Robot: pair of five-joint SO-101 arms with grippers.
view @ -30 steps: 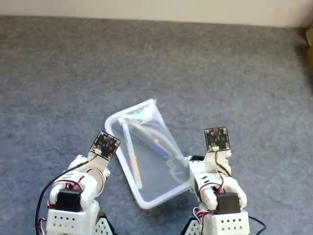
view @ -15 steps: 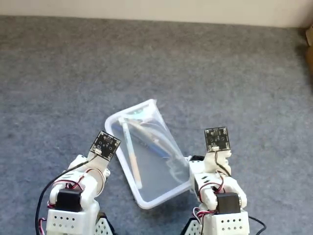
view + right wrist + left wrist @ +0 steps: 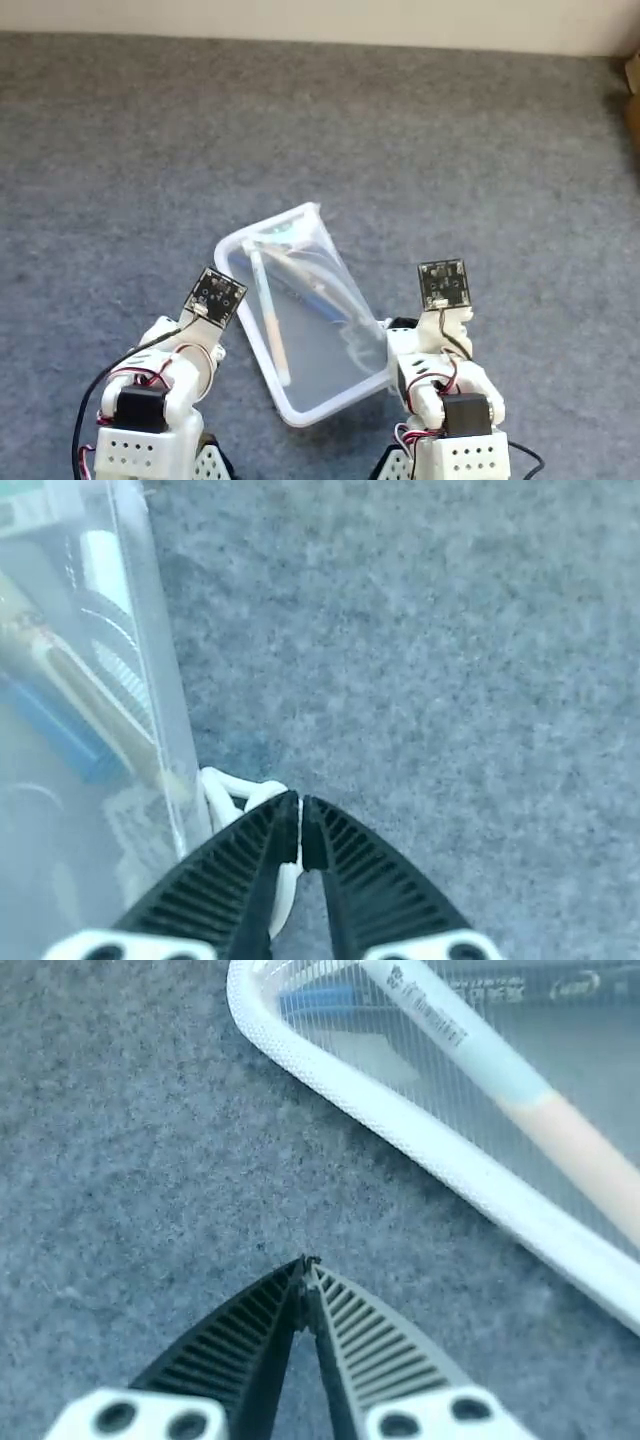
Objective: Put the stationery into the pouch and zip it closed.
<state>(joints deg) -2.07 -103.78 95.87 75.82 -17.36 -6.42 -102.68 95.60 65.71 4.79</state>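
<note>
A clear pouch [image 3: 300, 340] with a white zipper edge lies slanted on the grey carpet between my two arms. Inside it are a long pen with a peach and pale blue barrel [image 3: 272, 325] and a blue pen [image 3: 322, 297]. My left gripper [image 3: 305, 1263] is shut and holds nothing, a little short of the pouch's white rim [image 3: 400, 1130], with the peach pen [image 3: 540, 1120] behind the rim. My right gripper [image 3: 298, 798] is shut beside the pouch's clear side [image 3: 130, 680]. The white zipper pull loop [image 3: 235, 788] lies at its tip and runs beneath the fingers.
Grey carpet [image 3: 450, 150] stretches on all sides of the pouch. A pale wall strip [image 3: 300, 15] runs along the far edge. Both arm bases [image 3: 140, 440] stand at the near edge, one on each side of the pouch.
</note>
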